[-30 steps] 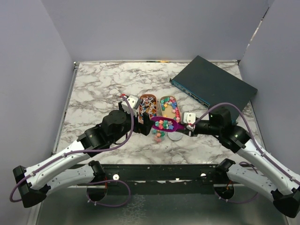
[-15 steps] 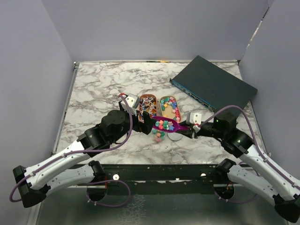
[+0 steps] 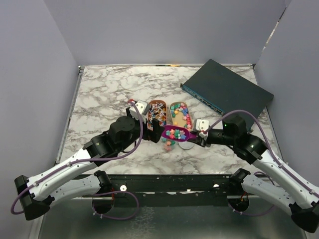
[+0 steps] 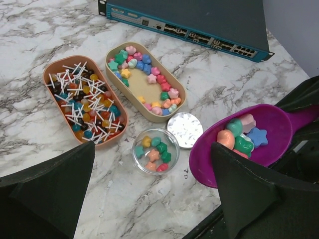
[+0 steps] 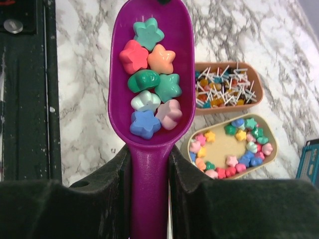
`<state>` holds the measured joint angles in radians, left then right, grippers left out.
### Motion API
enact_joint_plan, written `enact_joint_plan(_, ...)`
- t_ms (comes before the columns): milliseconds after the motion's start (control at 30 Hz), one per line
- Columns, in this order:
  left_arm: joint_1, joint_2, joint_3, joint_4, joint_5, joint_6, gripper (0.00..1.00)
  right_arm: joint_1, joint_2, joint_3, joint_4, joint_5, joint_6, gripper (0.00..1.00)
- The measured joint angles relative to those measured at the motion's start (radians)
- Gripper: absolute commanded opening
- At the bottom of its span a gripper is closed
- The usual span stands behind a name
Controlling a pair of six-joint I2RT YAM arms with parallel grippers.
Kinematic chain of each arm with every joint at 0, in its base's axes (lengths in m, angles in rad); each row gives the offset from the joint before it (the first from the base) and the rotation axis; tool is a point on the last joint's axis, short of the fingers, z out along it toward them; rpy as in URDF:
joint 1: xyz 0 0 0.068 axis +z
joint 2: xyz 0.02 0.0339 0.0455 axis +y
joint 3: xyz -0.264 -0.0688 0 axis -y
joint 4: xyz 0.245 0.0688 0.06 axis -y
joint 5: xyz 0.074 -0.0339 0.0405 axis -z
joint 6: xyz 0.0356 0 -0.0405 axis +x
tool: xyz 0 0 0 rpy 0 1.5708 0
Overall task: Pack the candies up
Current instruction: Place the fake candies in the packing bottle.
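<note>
Two tools, left tool (image 4: 152, 164) wide apart, empty, right tool (image 5: 148, 164) clamping purple scoop (image 5: 148, 209) of candies (image 5: 149, 79)

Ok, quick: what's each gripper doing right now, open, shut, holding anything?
Left gripper: open, holding nothing.
Right gripper: shut on the handle of the purple scoop, which carries candies.

Colour survey, referenced to the scoop.
Scoop (image 4: 279, 129): plain magenta-purple. The candies (image 5: 160, 59) in it are pink, peach, teal, green, blue and off-white. Beside the scoop: jar (image 4: 134, 149) clear, lid (image 4: 184, 130) silver. Beyond the scoop: beige tray (image 4: 142, 85) with many-coloured candies, and orange tray (image 4: 46, 77) with white sticks (image 4: 84, 99) tipped dark, orange and blue. Behind the scoop: box (image 4: 199, 15) dark teal. Table (image 4: 40, 25): white marble, grey-veined.
</note>
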<state>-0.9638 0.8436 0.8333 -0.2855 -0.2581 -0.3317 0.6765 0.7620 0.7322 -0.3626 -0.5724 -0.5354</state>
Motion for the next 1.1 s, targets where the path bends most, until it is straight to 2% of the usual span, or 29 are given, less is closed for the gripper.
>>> enact_joint_plan(533, 0.001, -0.118, -0.030, -0.013, -0.124, 0.044, 0.99, 0.003, 0.198, 0.096, -0.318, 0.204, -0.117, 0.01)
enact_joint_plan(1100, 0.001, -0.145, -0.113, -0.045, -0.202, 0.114, 0.99, 0.039, 0.397, 0.288, -0.507, 0.360, -0.116, 0.01)
